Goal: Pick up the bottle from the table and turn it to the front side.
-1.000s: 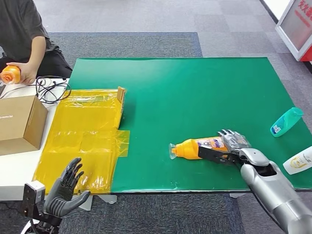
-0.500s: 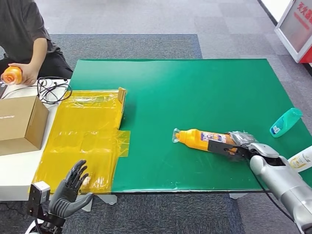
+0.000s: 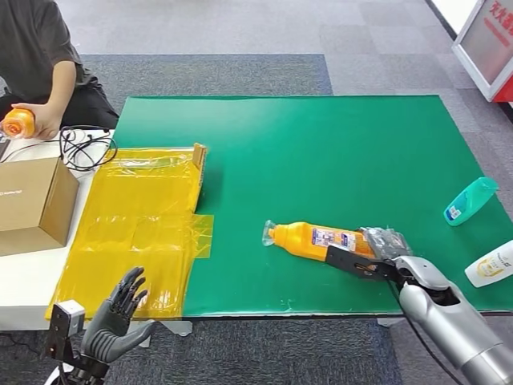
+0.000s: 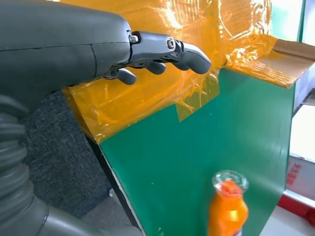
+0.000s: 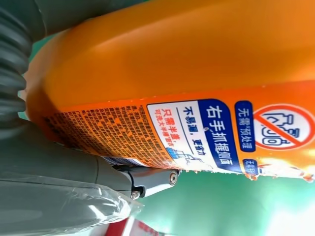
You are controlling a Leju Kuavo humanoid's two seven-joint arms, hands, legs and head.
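Bottle axis is the thing to watch: the orange plastic bottle with the clear cap and blue-and-white label [image 3: 314, 238] is lying on its side on the green-covered desk [image 3: 339, 152], its long axis running nearly across the head view, cap pointing toward the robot's left and its base end sitting in the right hand [image 3: 378, 253]. That silver-armed right hand is grasping the base end, the dark thumb lying along the near side of the body and the other fingers wrapping the far side; in the right wrist view the label [image 5: 223, 132] is facing the camera, with a finger [image 5: 148, 179] pressing just under it. Whether the bottle is resting on the desk or hanging just above it I cannot tell.

Since the grip is at one end, any turn to bring the front face round would, I judge, be a roll about that long axis, with the capped end swinging free.

Well apart, the left hand [image 3: 115, 317] is hovering released, fingers spread, near the front desk edge beside the crumpled yellow plastic sheet [image 3: 139, 228], far from the bottle.
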